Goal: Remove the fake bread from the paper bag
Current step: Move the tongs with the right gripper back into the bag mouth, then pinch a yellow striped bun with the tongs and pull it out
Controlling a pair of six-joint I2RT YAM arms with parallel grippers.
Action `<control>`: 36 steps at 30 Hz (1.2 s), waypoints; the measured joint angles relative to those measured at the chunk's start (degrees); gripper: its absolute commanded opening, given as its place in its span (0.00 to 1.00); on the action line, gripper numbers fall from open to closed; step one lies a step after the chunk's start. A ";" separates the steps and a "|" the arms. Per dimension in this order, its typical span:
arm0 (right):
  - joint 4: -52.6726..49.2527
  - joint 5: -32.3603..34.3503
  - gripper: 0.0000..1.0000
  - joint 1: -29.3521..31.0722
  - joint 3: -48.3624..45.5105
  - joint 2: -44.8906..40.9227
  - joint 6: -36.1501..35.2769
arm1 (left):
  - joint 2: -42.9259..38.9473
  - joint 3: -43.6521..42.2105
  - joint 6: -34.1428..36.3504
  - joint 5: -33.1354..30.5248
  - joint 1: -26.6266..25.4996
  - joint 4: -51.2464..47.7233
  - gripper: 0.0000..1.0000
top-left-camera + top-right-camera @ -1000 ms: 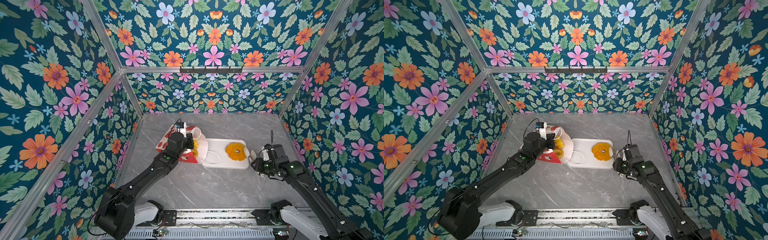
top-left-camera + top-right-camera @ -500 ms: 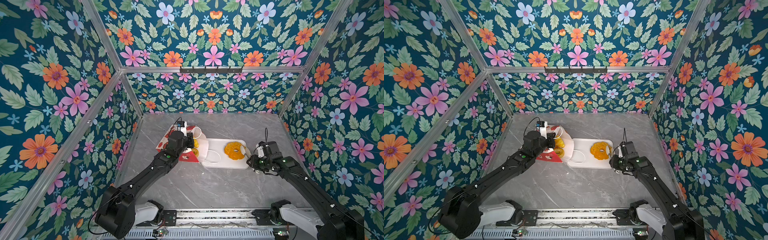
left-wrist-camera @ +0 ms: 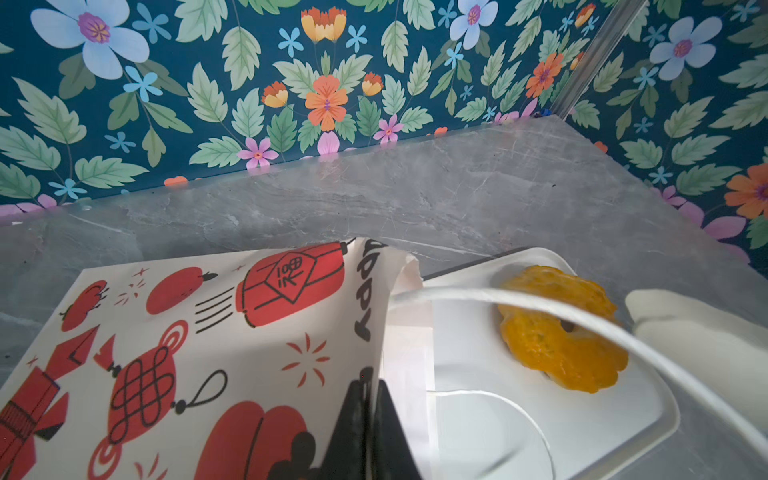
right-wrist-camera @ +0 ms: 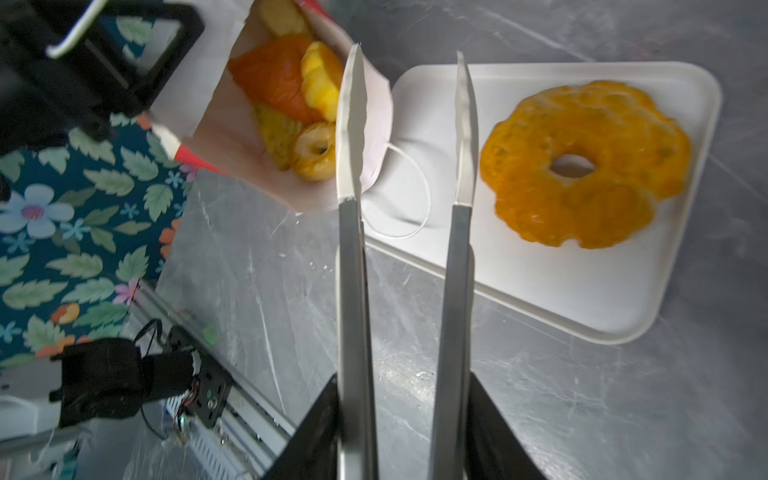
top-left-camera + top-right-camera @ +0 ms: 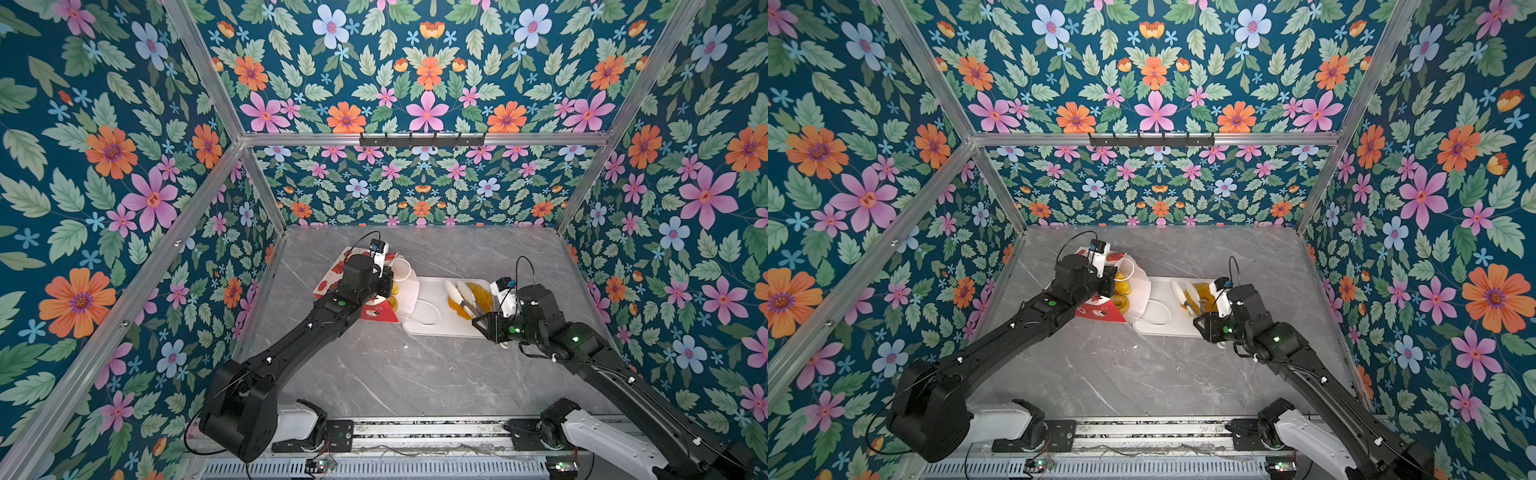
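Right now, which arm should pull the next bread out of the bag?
Right. The right gripper holds the tongs, tips apart, aimed at the fake bread in the paper bag. The left gripper is shut on the bag's edge.

A white rectangular tray (image 5: 451,326) lies flat near the middle of the grey marbled counter (image 5: 395,374), a little toward its right edge. Steel tongs (image 5: 465,297) with white tips, spread apart, hang over the tray. Floral wallpaper (image 5: 424,62) covers the walls. A black hook rail (image 5: 422,140) sits on the aluminium frame (image 5: 291,138).
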 measured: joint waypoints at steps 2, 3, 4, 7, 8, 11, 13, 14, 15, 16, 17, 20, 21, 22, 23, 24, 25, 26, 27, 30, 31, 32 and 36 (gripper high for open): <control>1.70 0.35 0.45 3.34 0.00 2.75 -0.44 | 0.24 0.66 1.62 0.33 0.02 -0.76 0.09; 2.69 0.74 0.45 4.83 0.04 4.44 -0.81 | 0.22 0.87 2.47 0.68 0.02 -1.25 0.10; 3.43 1.29 0.45 6.01 0.15 6.12 -1.25 | 0.13 1.01 2.89 1.05 0.07 -1.57 0.10; 6.21 3.48 0.46 9.25 1.29 12.00 -2.36 | -0.94 0.79 4.28 1.66 0.07 -2.73 0.10; 7.34 4.09 0.47 10.32 1.97 14.19 -2.75 | -1.46 0.59 4.76 1.99 0.07 -3.06 0.10; 10.80 4.35 0.47 11.76 3.80 19.23 -3.34 | -2.75 -0.28 5.20 3.15 0.07 -3.80 0.11; 12.87 5.22 0.49 11.85 5.11 22.21 -4.07 | -3.61 -1.27 5.20 4.02 0.07 -4.04 0.11; 13.66 6.08 0.49 11.82 6.01 23.80 -4.50 | -4.17 -1.90 5.18 4.44 0.07 -4.15 0.11; 14.36 6.60 0.50 11.82 6.86 25.18 -4.87 | -4.68 -2.43 5.18 4.57 0.07 -4.24 0.11; 14.88 6.91 0.50 11.85 7.56 26.25 -5.14 | -5.09 -2.89 5.16 4.83 0.07 -4.22 0.11; 15.47 7.28 0.51 11.96 8.33 27.45 -5.57 | -5.53 -3.28 5.14 5.16 0.07 -4.22 0.12; 16.41 7.93 0.51 12.07 9.92 29.94 -6.47 | -6.75 -4.22 4.92 5.73 0.07 -4.20 0.12; 16.57 8.28 0.51 12.04 10.38 30.67 -6.88 | -7.06 -4.46 4.81 5.79 0.07 -4.15 0.12; 16.74 8.33 0.51 12.04 10.73 31.17 -7.21 | -7.23 -4.61 4.66 5.84 0.07 -4.13 0.12; 16.90 8.33 0.51 12.04 11.15 31.76 -7.41 | -7.37 -4.74 4.31 5.95 0.07 -4.11 0.12; 17.07 8.33 0.51 12.04 11.45 32.24 -7.39 | -7.43 -4.79 3.98 5.99 0.07 -4.04 0.12; 17.35 8.28 0.51 12.04 11.67 32.74 -7.41 | -7.45 -4.79 3.87 6.01 0.07 -3.89 0.12; 17.57 8.24 0.51 12.04 11.85 33.20 -7.41 | -7.45 -4.81 3.87 6.08 0.07 -3.69 0.12; 17.81 8.09 0.51 12.04 11.98 33.68 -7.41 | -7.45 -4.81 3.87 6.23 0.07 -3.50 0.13; 18.08 7.63 0.51 12.04 12.52 35.01 -7.39 | -7.43 -4.81 3.65 6.75 0.07 -3.34 0.13; 18.18 7.41 0.51 12.04 12.81 35.54 -7.39 | -7.39 -4.81 3.65 6.91 0.07 -3.30 0.13; 18.32 7.41 0.51 12.04 13.14 36.15 -7.37 | -7.34 -4.83 3.65 7.04 0.07 -3.26 0.13; 18.69 6.99 0.49 12.04 14.82 39.32 -7.37 | -7.34 -5.09 3.52 7.50 0.07 -2.84 0.13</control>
